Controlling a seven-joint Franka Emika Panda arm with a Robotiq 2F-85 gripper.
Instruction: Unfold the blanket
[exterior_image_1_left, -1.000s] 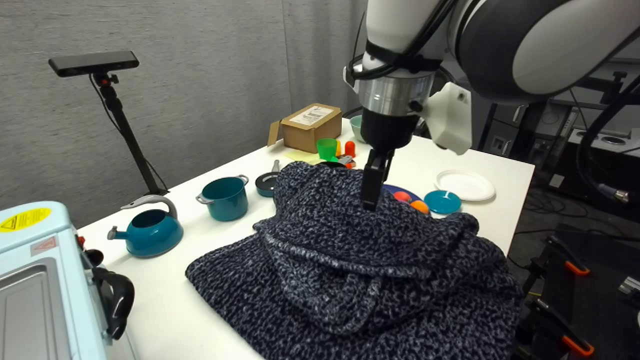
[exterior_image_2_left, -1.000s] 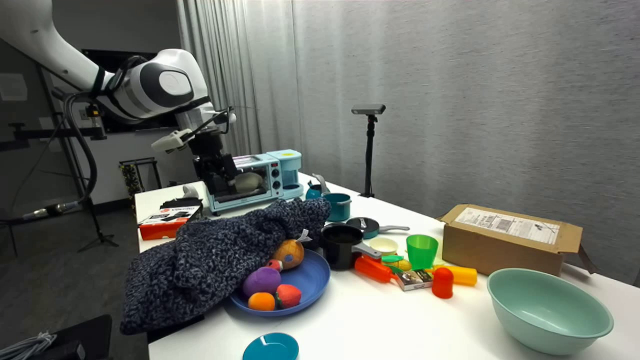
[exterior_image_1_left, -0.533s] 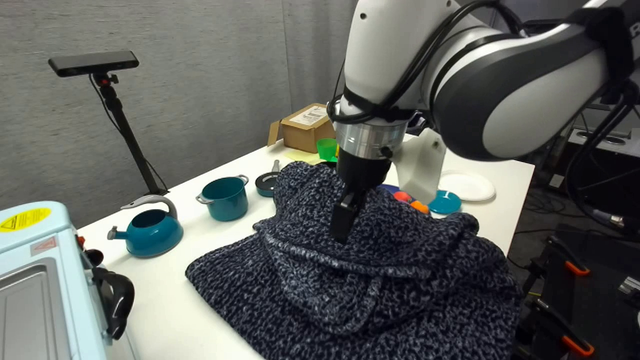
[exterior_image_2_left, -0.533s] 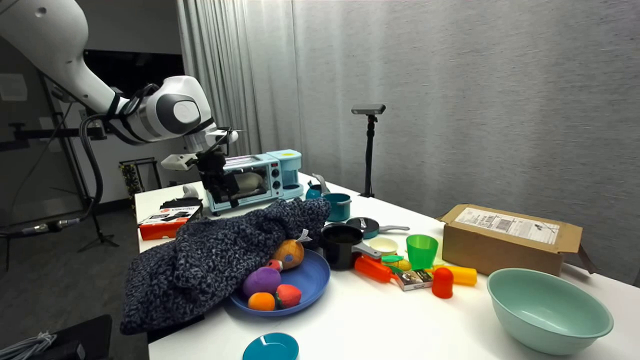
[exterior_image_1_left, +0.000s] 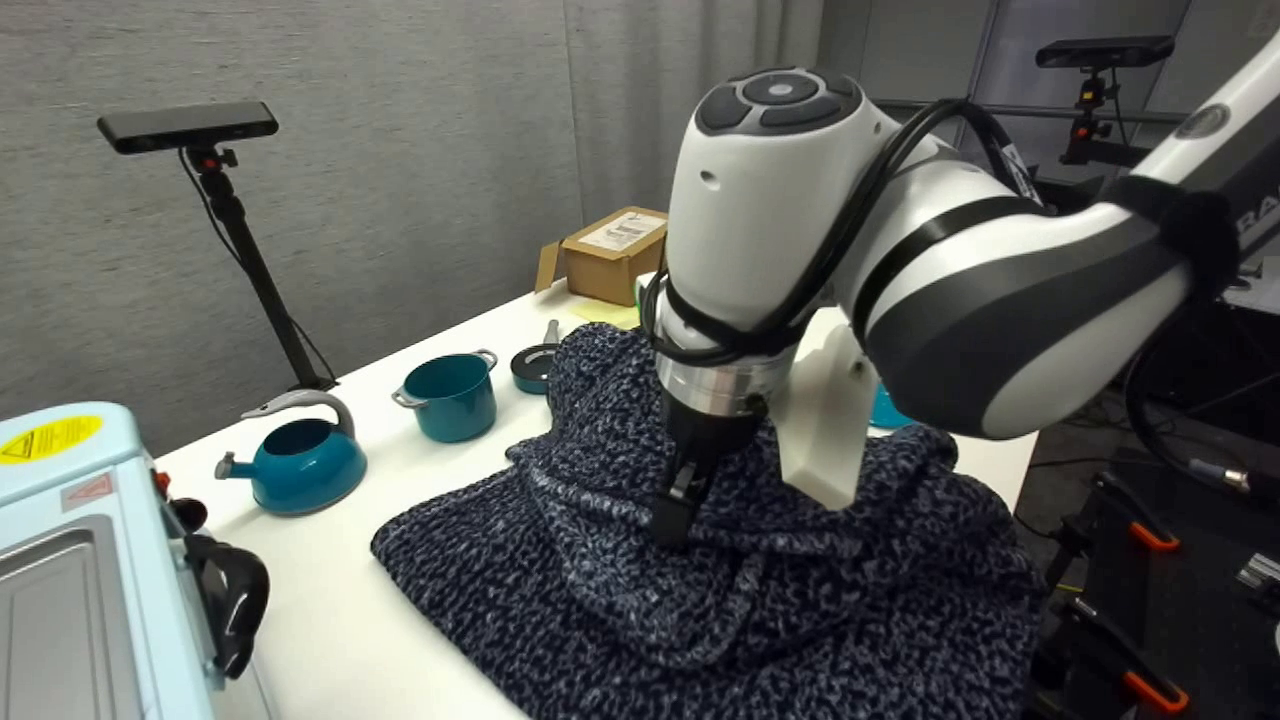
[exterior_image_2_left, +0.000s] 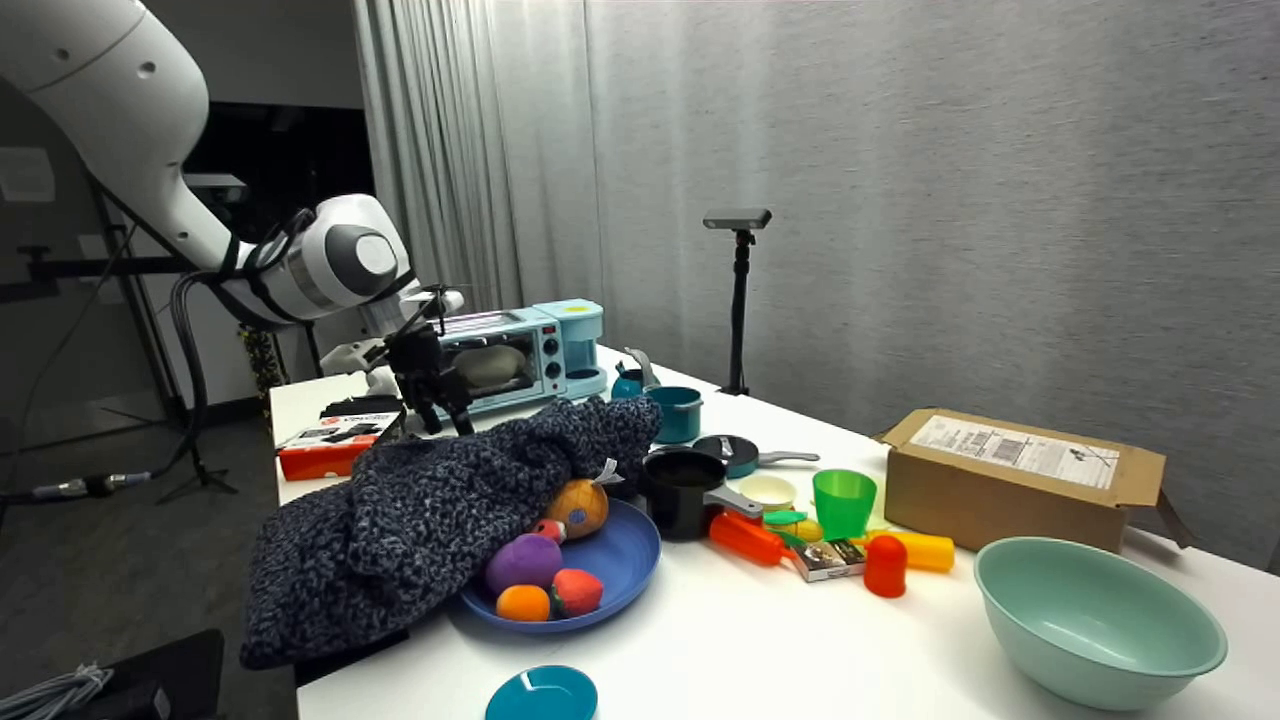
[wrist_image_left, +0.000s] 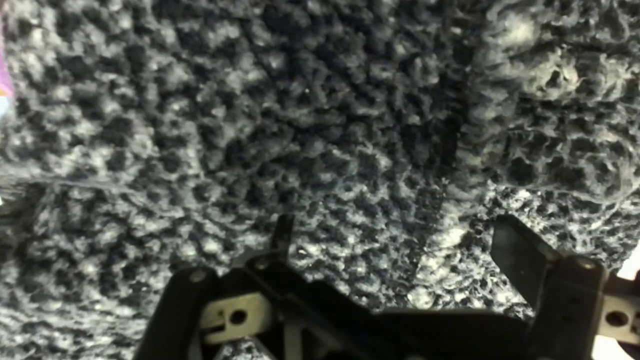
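The blanket (exterior_image_1_left: 620, 600) is a dark navy-and-grey speckled knit cloth, lying bunched with a raised folded layer and a pale edge band across it. It also shows in an exterior view (exterior_image_2_left: 400, 540), where it hangs over the table's edge and partly covers a blue plate. It fills most of the wrist view (wrist_image_left: 200, 100). My gripper (wrist_image_left: 395, 222) is open, pointing down, with its fingers apart on either side of the pale edge band. In both exterior views the gripper (exterior_image_1_left: 672, 535) (exterior_image_2_left: 450, 425) is low at that fold. I cannot tell whether the tips touch the cloth.
A teal kettle (exterior_image_1_left: 310, 465), a teal pot (exterior_image_1_left: 455, 400) and a light-blue toaster oven (exterior_image_1_left: 60, 480) stand beside the blanket. The blue plate (exterior_image_2_left: 630, 560) holds toy fruit. A black pot (exterior_image_2_left: 685, 495), cardboard box (exterior_image_2_left: 1000, 500) and green bowl (exterior_image_2_left: 1100, 620) are farther along.
My gripper has moved down and toward the blanket's pale fold edge, toward the toaster-oven end. The arm has lowered with it. The blanket has not visibly moved.
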